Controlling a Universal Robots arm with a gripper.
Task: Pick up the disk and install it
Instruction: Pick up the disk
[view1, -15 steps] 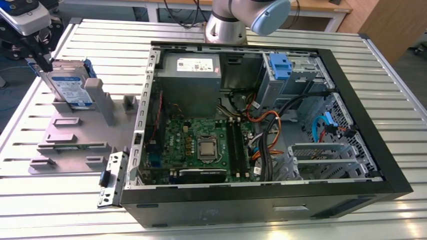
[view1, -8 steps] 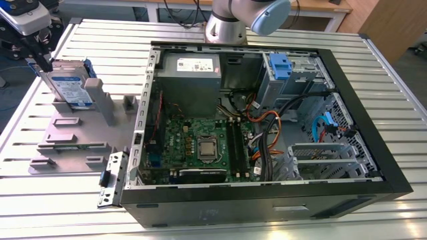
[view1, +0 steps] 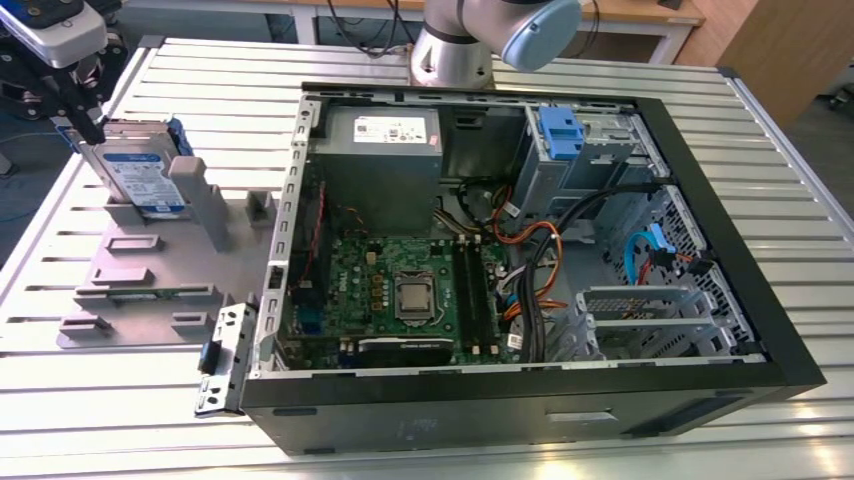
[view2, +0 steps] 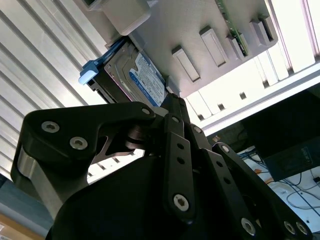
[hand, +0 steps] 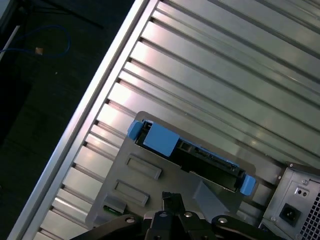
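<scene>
The disk stands on edge in a slot of a grey holder plate on the exterior view's left. Its white-and-blue label faces outward, and its blue bracket runs along the upper edge. My gripper hangs just above and behind the disk's upper corner. Its fingers are drawn together with nothing between them. Both wrist views show the dark fingertips short of the disk and not around it.
An open computer case lies in the middle of the slatted metal table. Inside it are a grey power-supply box, a motherboard, cables and a blue-latched drive bay. The arm's base stands behind the case.
</scene>
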